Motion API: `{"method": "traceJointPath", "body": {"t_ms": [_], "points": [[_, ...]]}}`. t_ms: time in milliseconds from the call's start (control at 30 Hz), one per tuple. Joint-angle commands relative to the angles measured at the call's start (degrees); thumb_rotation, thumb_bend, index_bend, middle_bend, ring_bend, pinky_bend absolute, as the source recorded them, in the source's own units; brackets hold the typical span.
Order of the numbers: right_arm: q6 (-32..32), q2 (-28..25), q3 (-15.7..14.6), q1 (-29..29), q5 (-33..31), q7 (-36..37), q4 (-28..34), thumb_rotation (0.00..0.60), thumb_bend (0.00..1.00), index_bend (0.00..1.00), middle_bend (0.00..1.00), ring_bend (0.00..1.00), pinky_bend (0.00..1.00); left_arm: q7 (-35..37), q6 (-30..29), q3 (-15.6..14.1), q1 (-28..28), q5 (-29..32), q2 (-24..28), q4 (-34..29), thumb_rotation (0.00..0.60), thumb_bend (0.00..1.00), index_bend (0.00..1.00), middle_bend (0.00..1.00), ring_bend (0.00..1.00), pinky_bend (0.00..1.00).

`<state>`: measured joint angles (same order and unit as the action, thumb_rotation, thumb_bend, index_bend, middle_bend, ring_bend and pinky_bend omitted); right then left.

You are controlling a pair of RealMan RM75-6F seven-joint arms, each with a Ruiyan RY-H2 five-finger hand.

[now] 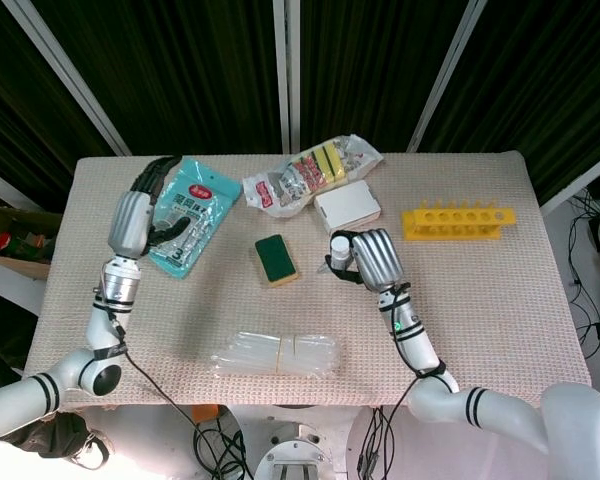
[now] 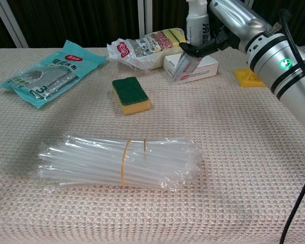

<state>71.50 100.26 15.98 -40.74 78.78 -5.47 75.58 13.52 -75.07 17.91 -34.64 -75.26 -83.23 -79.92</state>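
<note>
Lab bench (yellow test-tube rack (image 1: 458, 220), dark curtains (image 1: 180, 70))

The tabletop (image 1: 480, 300) wears a beige, waffle-textured cloth. The sponge (image 1: 276, 259) is dark green on top with a yellow body below. The bundle of tubes (image 2: 119, 162) is clear plastic, banded with a thin yellow-orange tie. The scourer packet (image 1: 187, 213) is teal with a red round label and grey contents. The rack (image 1: 458, 219) is bright yellow. The box (image 1: 348, 208) is white. The bagged sponge pack (image 1: 315, 170) shows yellow, green and red through clear film. The right hand (image 1: 365, 257) is silver-grey with black; the squeeze tube (image 2: 197, 25) it holds is white. The left hand (image 1: 140, 212) is silver and black too.
</note>
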Motion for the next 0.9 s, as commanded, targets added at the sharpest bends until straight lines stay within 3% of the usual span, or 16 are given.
{"method": "traceJointPath", "body": {"t_ms": [33,100,133,167,200,233,367,533,733,900], "points": [[-5.7,-15.5,-3.8,4.2,-12.4,-28.0,17.3,0.6,0.56,0.99,0.86,0.79,0.94,-0.3,0.8,-2.7,3.8,1.8,3.7,-2.2,0.0,0.0,0.11,0.15,0.09,0.18],[-7.7,-17.9,-4.9,4.4,-17.2,-32.4,20.2,0.6,0.39,0.81,0.67,0.58,0.73,-0.4,1.2,-3.7,5.3,2.4,4.8,-2.4,0.0,0.0,0.11,0.15,0.09,0.18],[-8.7,-19.0,-5.3,4.2,-18.8,-34.0,21.0,0.6,0.24,0.51,0.39,0.31,0.42,-0.7,1.3,-4.2,5.8,2.5,5.2,-2.4,0.0,0.0,0.11,0.15,0.09,0.18],[-8.8,-19.8,-5.4,4.1,-20.1,-35.5,21.4,0.6,0.13,0.29,0.2,0.14,0.21,-1.3,1.3,-4.7,6.3,2.6,5.6,-2.5,0.0,0.0,0.11,0.15,0.09,0.18],[-8.6,-20.2,-5.5,4.0,-20.9,-36.3,21.9,0.6,0.06,0.11,0.06,0.03,0.07,-2.1,1.3,-5.2,6.7,2.5,6.0,-2.5,0.0,0.0,0.11,0.15,0.09,0.18],[-8.6,-20.6,-5.4,4.1,-21.4,-36.2,22.4,0.6,0.02,0.01,0.0,0.0,0.0,-3.0,1.3,-5.7,7.1,2.3,6.3,-2.5,0.0,0.0,0.11,0.15,0.09,0.18],[-7.6,-21.8,-5.7,4.8,-21.6,-34.4,23.3,0.6,0.0,0.0,0.0,0.0,0.0,-8.1,-0.1,-8.5,9.1,0.8,7.7,-3.2,0.0,0.0,0.11,0.15,0.09,0.18],[-3.4,-23.4,-7.2,8.4,-15.4,-27.2,23.4,0.6,0.0,0.0,0.0,0.0,0.0,-11.0,-2.7,-11.1,12.2,-1.0,8.3,-4.9,0.0,0.0,0.11,0.15,0.09,0.18],[6.5,-26.9,-12.0,17.2,-8.0,-19.1,23.1,0.6,0.0,0.0,0.0,0.0,0.0,-14.2,-8.6,-14.3,17.2,-3.8,7.6,-5.7,0.0,0.0,0.11,0.15,0.09,0.18],[15.8,-26.6,-16.1,25.9,-3.9,-12.6,19.0,0.6,0.0,0.0,0.0,0.0,0.0,-16.6,-13.6,-17.0,21.5,-6.7,6.9,-5.1,0.0,0.0,0.11,0.15,0.09,0.18]]}}
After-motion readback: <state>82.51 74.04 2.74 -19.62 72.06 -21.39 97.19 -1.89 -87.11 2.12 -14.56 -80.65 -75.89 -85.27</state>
